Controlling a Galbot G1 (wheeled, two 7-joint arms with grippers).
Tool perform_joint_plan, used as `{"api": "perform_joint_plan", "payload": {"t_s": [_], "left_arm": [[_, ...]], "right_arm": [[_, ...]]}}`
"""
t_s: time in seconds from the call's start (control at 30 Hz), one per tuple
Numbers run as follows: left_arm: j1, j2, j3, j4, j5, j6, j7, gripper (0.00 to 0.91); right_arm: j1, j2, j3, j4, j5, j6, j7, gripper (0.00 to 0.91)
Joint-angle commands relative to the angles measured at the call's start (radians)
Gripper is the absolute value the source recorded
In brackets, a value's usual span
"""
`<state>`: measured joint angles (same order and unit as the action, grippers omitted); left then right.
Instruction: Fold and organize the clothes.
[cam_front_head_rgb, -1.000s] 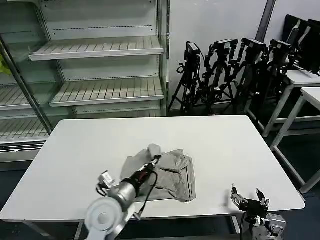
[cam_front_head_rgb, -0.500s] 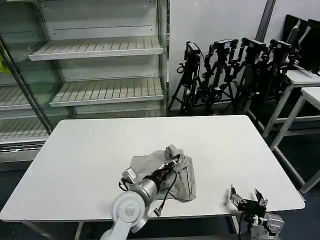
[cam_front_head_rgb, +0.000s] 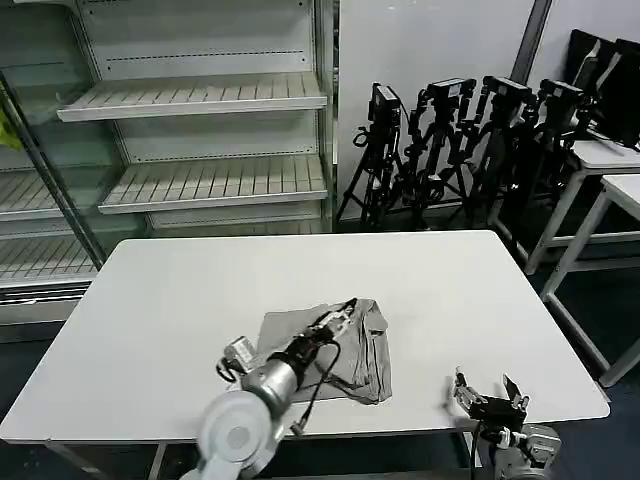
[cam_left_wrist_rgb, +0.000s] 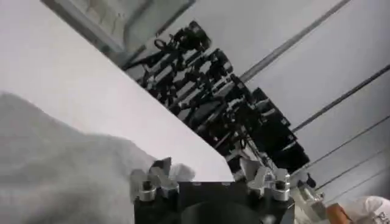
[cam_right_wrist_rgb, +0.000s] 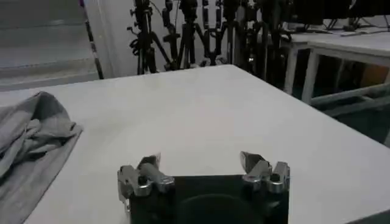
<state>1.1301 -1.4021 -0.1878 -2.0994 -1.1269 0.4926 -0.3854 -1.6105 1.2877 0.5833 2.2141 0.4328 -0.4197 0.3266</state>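
Grey T-shirt (cam_front_head_rgb: 335, 345) seen bunched, partly folded, near front middle of white counter (cam_front_head_rgb: 180, 290). Left claw (cam_front_head_rgb: 345, 312) positioned over shirt's far edge, fingers spread, nothing gripped. Right claw (cam_front_head_rgb: 488, 392) parked at counter's front right edge, well apart from shirt, fingers spread, nothing held.
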Motion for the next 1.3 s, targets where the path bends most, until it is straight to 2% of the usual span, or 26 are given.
{"api": "perform_joint_plan", "payload": {"t_s": [0.03, 0.17, 0.37, 0.8, 1.3], "left_arm": [[0.133, 0.272, -0.218, -0.167, -0.026, 0.077, 0.026, 0.907], [0.206, 0.373, -0.307, -0.176, -0.073, 0.086, 0.037, 0.907], [0.229, 0.422, -0.319, -0.100, -0.074, 0.086, 0.061, 0.907], [0.147, 0.349, -0.214, 0.101, -0.075, 0.087, 0.141, 0.907], [0.090, 0.280, -0.121, 0.141, -0.076, 0.086, 0.204, 0.907]], "right_arm": [[0.017, -0.002, -0.029, -0.014, -0.007, 0.000, -0.002, 0.907], [0.031, -0.007, -0.048, -0.030, -0.015, 0.001, -0.004, 0.907], [0.030, -0.001, -0.047, -0.032, -0.015, 0.004, -0.005, 0.907], [-0.002, -0.002, -0.023, -0.001, -0.017, 0.004, -0.005, 0.907], [-0.017, -0.007, -0.011, 0.012, -0.017, 0.001, -0.004, 0.907]]}}
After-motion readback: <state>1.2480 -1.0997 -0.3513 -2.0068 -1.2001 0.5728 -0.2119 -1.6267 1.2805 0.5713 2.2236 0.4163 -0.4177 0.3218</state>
